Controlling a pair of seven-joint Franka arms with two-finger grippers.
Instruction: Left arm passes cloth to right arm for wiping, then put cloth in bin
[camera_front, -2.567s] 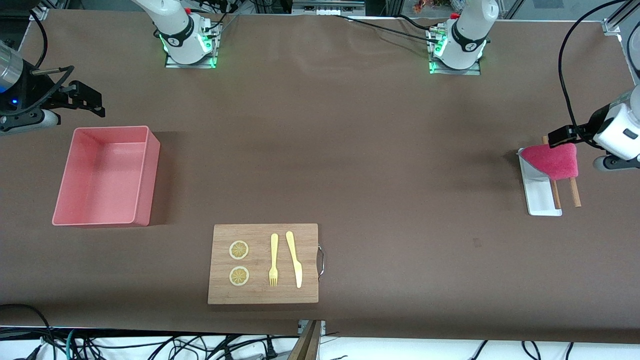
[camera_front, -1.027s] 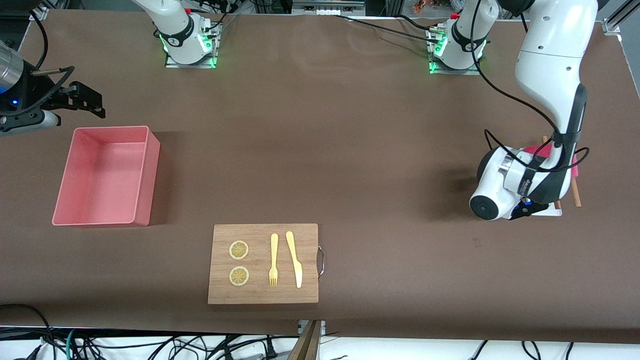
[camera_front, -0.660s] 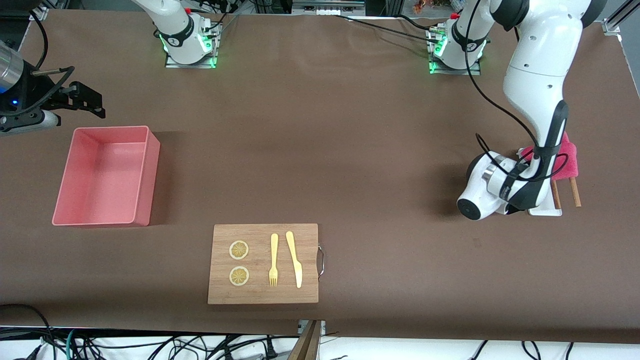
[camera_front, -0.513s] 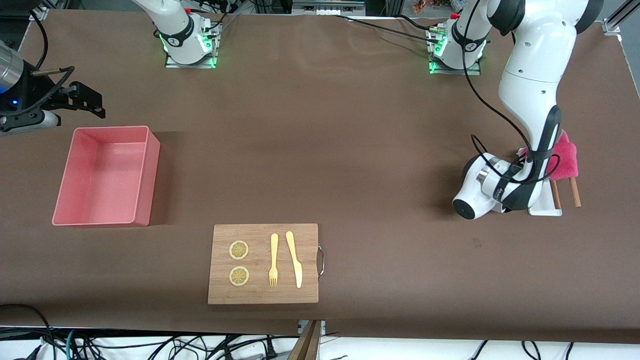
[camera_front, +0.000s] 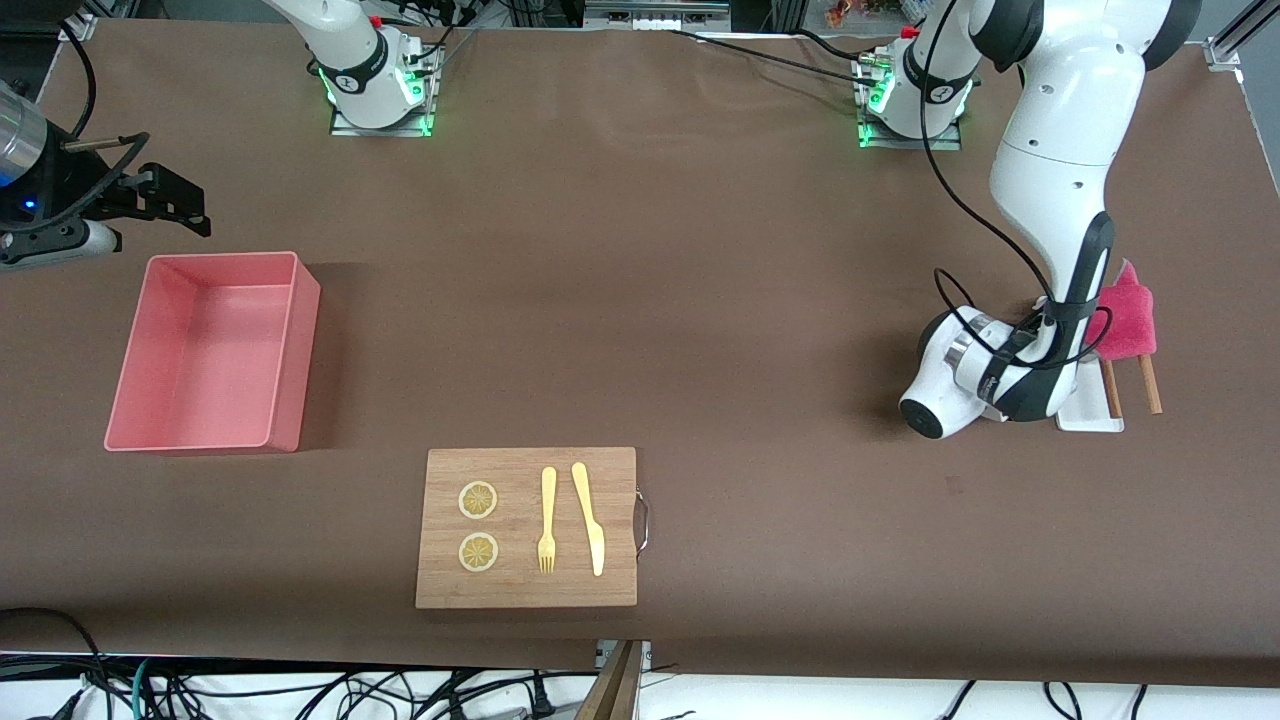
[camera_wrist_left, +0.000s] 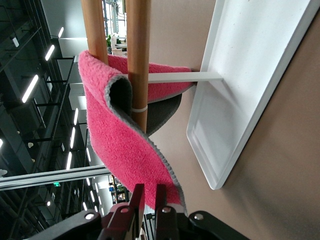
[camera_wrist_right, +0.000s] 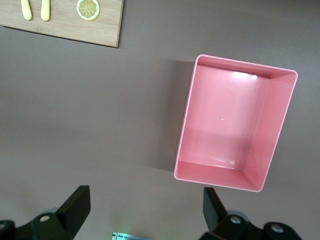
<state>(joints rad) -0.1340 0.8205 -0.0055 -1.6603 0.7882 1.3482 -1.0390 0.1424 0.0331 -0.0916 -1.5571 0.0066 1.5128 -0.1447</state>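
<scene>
The magenta cloth (camera_front: 1127, 315) hangs over two wooden rods (camera_front: 1151, 386) above a small white tray (camera_front: 1085, 408) at the left arm's end of the table. In the left wrist view the cloth (camera_wrist_left: 125, 145) stretches down from the rods to my left gripper (camera_wrist_left: 148, 196), which is nearly shut and still closing at its lower edge. In the front view that gripper is hidden under the low left wrist (camera_front: 965, 375). My right gripper (camera_front: 175, 207) is open and empty, and waits over the table beside the empty pink bin (camera_front: 215, 350). The right wrist view shows the bin (camera_wrist_right: 230, 125) below the right gripper (camera_wrist_right: 145, 212).
A wooden board (camera_front: 620, 470) with a fork (camera_front: 547, 520), a knife (camera_front: 590, 518) and two lemon slices (camera_front: 478, 500) lies near the front camera, mid-table. Cables hang along the left arm.
The left arm swung in from the table's end, dropped low beside the tray and reached the cloth's edge; its wrist slid slightly toward the right arm's end. The right arm has not moved.
</scene>
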